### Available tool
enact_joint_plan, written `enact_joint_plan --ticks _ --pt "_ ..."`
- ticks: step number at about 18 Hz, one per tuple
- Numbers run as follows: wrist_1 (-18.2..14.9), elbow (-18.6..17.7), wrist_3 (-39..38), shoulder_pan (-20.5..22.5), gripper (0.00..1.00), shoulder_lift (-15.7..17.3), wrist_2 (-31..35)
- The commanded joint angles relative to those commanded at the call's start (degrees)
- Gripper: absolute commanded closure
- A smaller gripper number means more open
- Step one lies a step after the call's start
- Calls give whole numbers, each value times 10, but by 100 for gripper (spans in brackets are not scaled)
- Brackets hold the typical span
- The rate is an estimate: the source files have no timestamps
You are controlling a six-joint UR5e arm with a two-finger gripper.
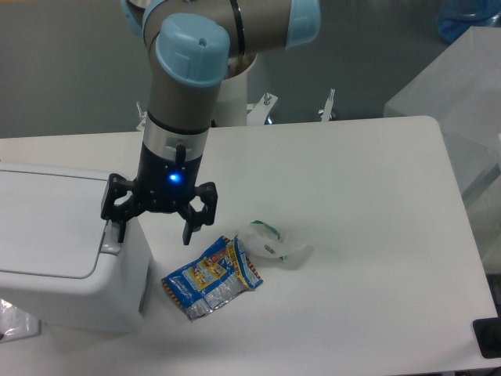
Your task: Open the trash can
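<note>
The white boxy trash can (63, 258) stands at the left of the table with its flat lid (47, 219) down. A grey push tab (112, 240) sits on its right rim. My gripper (153, 229) hangs open and empty just right of the can's upper right corner. Its left finger (121, 227) is right over the tab; whether it touches I cannot tell. Its right finger (190, 227) hangs over the table.
A blue crumpled snack wrapper (210, 277) lies on the table right of the can. A clear plastic wrapper with green print (275, 243) lies beside it. The white table (360, 235) ends at the right and the front.
</note>
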Motion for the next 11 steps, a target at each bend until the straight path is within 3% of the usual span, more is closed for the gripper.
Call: enact_joint_plan --ticks 7,11 --pt "1 13 5 1 0 4 2" --pt "39 47 6 3 0 2 16"
